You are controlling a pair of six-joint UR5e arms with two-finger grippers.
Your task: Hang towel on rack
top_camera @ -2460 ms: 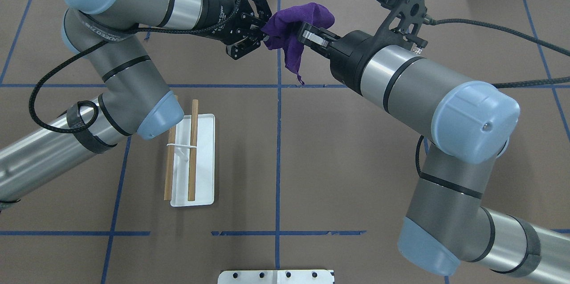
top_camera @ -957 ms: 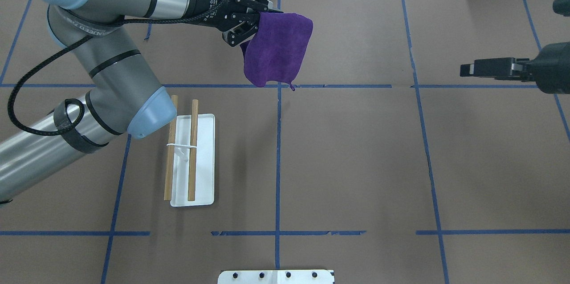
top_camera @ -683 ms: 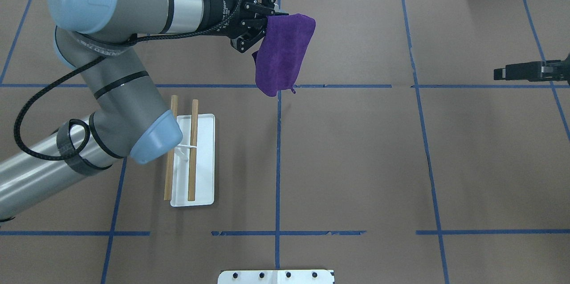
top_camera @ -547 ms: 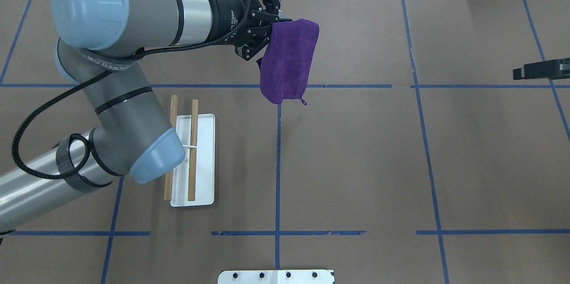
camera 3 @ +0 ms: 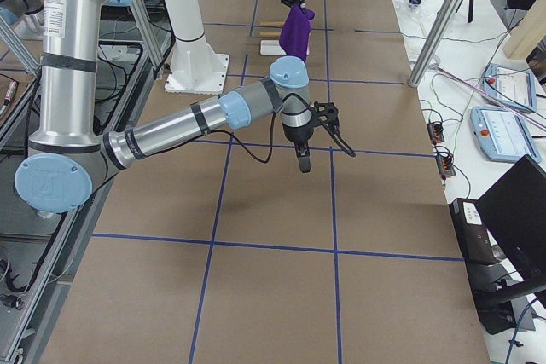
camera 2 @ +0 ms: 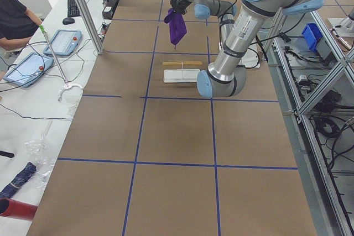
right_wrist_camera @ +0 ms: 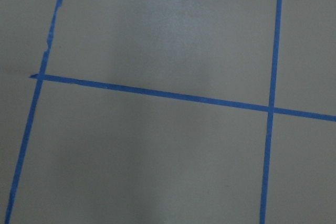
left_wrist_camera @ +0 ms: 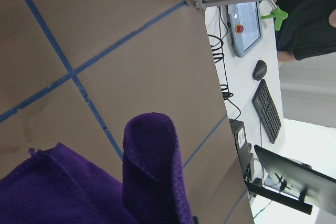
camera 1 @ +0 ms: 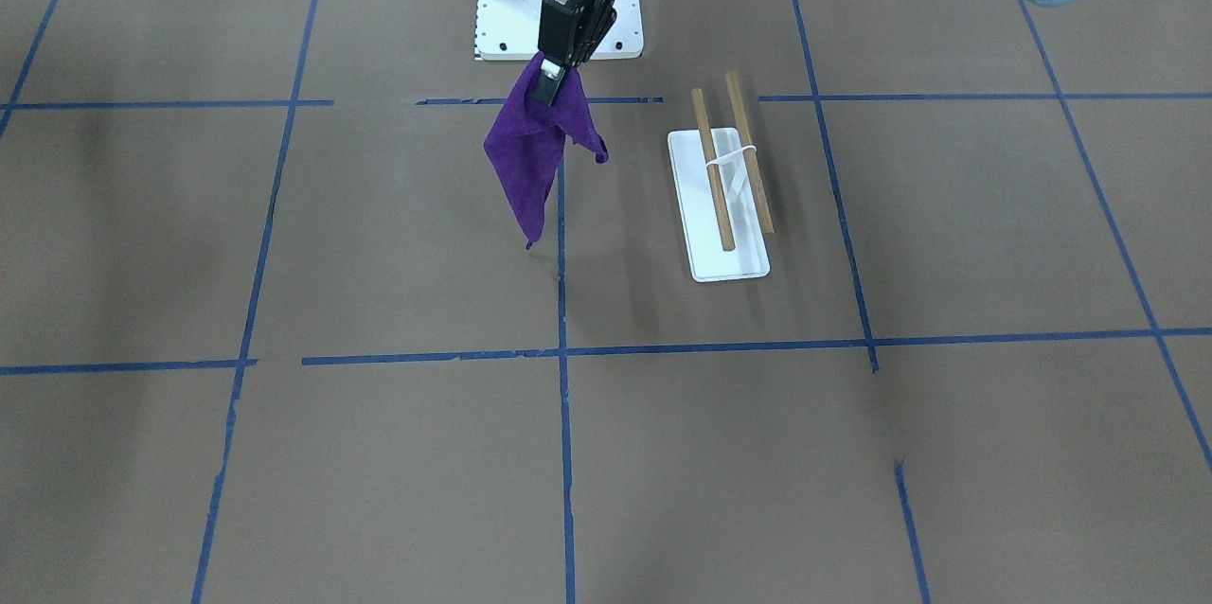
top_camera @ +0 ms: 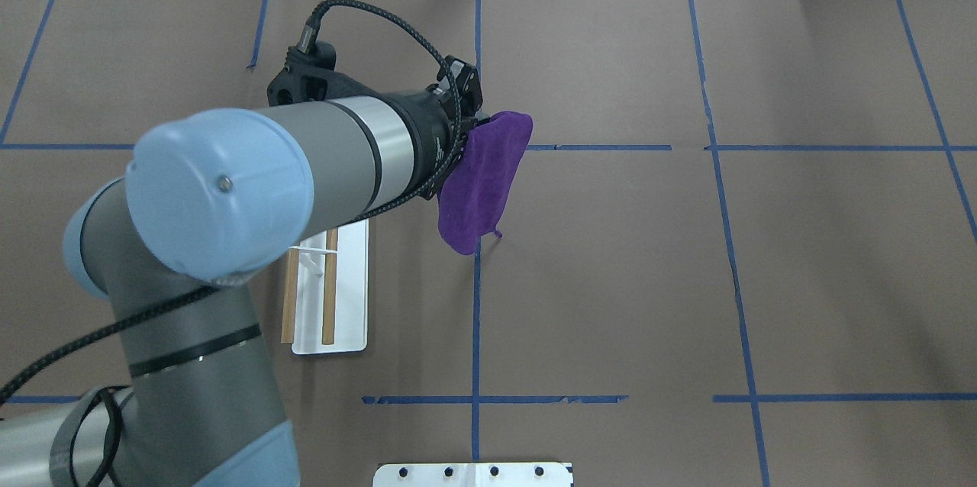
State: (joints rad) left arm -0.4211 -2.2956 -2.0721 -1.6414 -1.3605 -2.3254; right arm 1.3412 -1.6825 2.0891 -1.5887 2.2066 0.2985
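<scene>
Rack (top_camera: 347, 281): nearest the base, on the robot's left half; both rods run base-to-operator.
Towel (top_camera: 481, 182): hangs free by one top corner, just to the rack's right and slightly farther out; on neither rod.
Left gripper (camera 1: 551, 85): clamped on that corner, cloth hanging below it.
Right gripper (camera 3: 303, 162): well apart, seen side-on only; you cannot tell how its jaws stand.
Move: you would likely carry the towel leftward, across the rods' long axis.

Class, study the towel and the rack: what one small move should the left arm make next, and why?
Probably carry the towel sideways over the rack: the left gripper pinches it by its top, it hangs free beside the rack, and both rods are bare.
</scene>
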